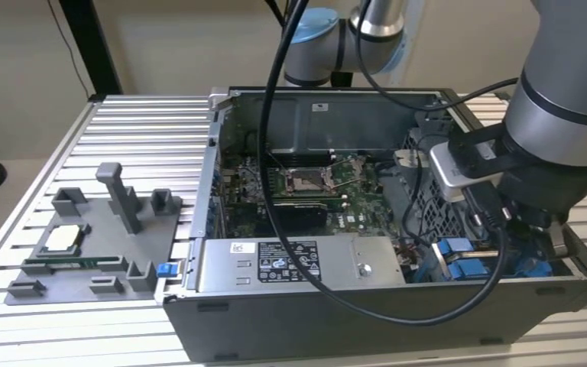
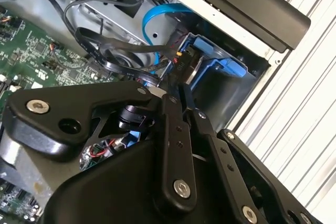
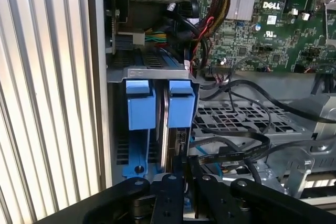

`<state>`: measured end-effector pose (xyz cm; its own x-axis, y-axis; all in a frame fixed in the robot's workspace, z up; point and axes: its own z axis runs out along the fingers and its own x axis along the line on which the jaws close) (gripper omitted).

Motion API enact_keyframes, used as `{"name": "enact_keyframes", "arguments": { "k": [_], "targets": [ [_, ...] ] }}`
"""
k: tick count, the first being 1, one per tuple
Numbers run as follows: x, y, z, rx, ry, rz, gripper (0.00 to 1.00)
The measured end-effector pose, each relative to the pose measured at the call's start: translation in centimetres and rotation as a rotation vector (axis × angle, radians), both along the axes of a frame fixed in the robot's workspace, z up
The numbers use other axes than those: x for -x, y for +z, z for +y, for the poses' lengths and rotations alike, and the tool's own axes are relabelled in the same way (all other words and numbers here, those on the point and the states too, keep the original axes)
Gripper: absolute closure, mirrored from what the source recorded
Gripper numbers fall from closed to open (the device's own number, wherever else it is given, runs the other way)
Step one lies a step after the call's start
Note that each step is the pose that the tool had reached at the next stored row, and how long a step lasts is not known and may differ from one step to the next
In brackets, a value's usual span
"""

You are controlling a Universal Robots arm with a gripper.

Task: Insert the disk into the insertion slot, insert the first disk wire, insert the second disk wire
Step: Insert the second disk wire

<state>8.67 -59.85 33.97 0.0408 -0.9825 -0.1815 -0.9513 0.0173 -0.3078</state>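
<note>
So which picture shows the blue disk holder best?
The first wrist view: the disk stands edge-on in the insertion slot, blue clips plain. The second wrist view shows a blue corner behind the gripper. The exterior view shows blue bits under the arm.

Even, bright light – soft shadows (mild glare on metal).

The exterior view looks down on the open computer case (image 1: 375,306); both wrist views peer closely inside.

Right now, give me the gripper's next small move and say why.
Probably a short, slow advance straight toward the disk's connector end. The disk already sits in the insertion slot, the gripper hovers right at that end, and loose black cables lie close beside it, so anything sideways risks snagging.
</note>
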Motion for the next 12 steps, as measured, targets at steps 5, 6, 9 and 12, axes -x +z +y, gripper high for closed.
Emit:
{"name": "enact_keyframes", "arguments": {
  "k": [5,6,9,12],
  "targets": [
    [0.00,-0.27,0.00,0.0006,0.000,0.0000,1.00],
    [0.00,-0.32,0.00,0.0006,-0.001,0.0000,1.00],
    [0.00,-0.42,0.00,0.0006,-0.002,0.0000,1.00],
    [0.00,-0.47,0.01,0.0006,-0.004,0.0000,1.00]
  ]
}}
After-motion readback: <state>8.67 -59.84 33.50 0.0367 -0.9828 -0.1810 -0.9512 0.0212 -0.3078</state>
